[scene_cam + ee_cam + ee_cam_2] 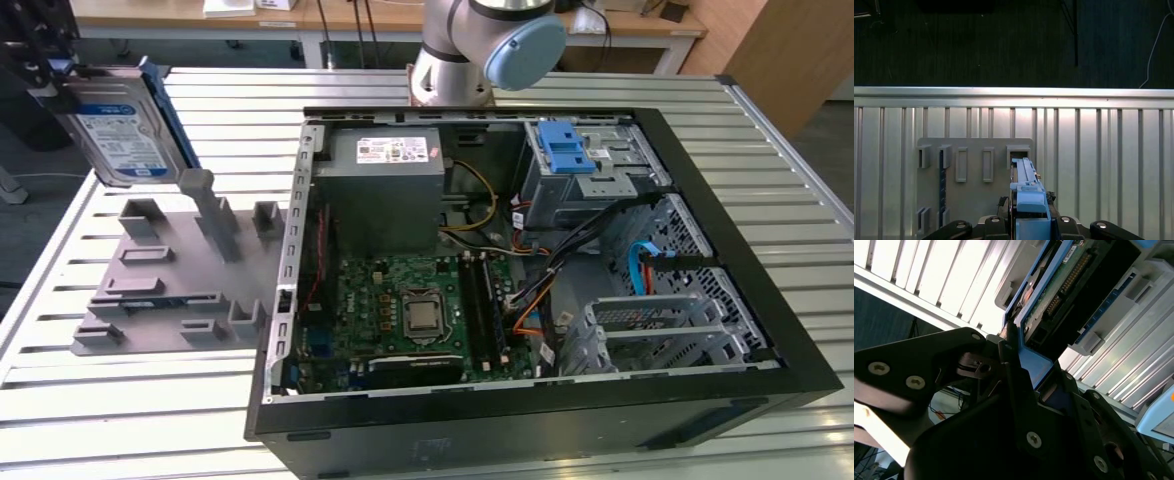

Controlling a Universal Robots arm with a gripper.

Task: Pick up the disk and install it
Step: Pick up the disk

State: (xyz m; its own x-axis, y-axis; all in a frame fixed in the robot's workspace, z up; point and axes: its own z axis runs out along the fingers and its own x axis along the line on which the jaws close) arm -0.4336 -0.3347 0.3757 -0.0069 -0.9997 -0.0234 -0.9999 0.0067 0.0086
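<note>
The disk (120,130) is a silver hard drive with a white-and-blue label in a blue bracket. It stands on edge in the air at the exterior view's far left, above the grey slotted holder (174,270). My black gripper (43,70) is shut on its upper end. In the second wrist view the gripper (1026,362) clamps the blue bracket, with the disk's (1064,285) circuit-board side showing beyond it. In the first wrist view the gripper (1029,227) holds the disk (1026,187) edge-on over the holder (974,165), near one of its slots.
An open black computer case (747,300) lies on the slatted metal table (134,420). Inside are a grey power-supply box (380,165), a motherboard (414,310), loose cables and a silver cage with a blue latch (574,150). The arm's base (481,50) stands behind the case.
</note>
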